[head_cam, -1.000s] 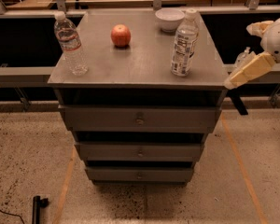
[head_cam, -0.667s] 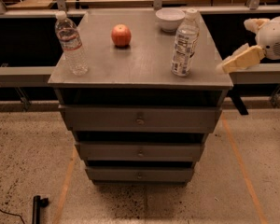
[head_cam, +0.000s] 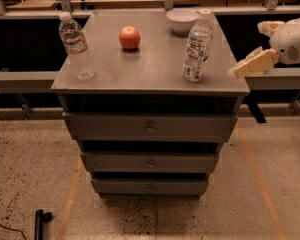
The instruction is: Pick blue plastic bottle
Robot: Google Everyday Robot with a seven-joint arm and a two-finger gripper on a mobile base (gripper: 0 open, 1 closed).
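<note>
The blue plastic bottle (head_cam: pixel 197 46) stands upright at the right front of the grey cabinet top (head_cam: pixel 150 69). It is clear, with a white cap and a wide white-bluish label with dark print. My gripper (head_cam: pixel 246 51) hangs just off the cabinet's right edge, to the right of the bottle and about level with its lower half, not touching it. Its cream fingers (head_cam: pixel 252 64) are apart and hold nothing.
A ribbed clear bottle with a narrow red-white band (head_cam: pixel 77 46) stands at the left front. A red apple (head_cam: pixel 129 37) sits at the middle back and a white bowl (head_cam: pixel 182 20) behind the blue bottle. Rails run behind and beside the cabinet, which has drawers below.
My gripper has moved a little left, closer to the cabinet's right edge and the blue bottle. Nothing on the cabinet has moved.
</note>
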